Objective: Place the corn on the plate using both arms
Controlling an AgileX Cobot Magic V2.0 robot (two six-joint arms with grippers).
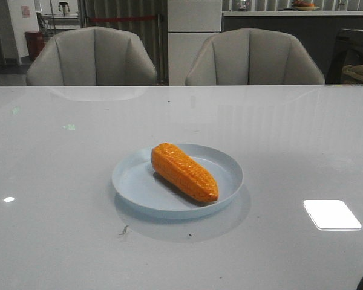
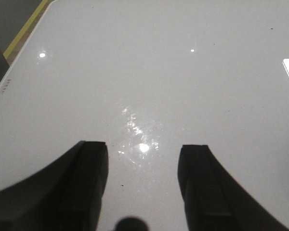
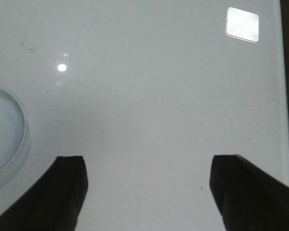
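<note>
Two spread grippers (image 2: pixel 143 185) (image 3: pixel 147 192), one corn (image 1: pixel 183 171), one plate (image 1: pixel 133 181).

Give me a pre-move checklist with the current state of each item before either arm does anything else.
1. Glossy orange toy corn cob lying inside the round pale blue plastic plate: ok.
2. Corn fully within the rim: ok.
3. Left pincer open, holding nothing: ok.
4. Right pincer open, holding nothing: ok.
5. Plate flat on the white table: ok.
6. Arms' clearance above the table: cannot tell.
</note>
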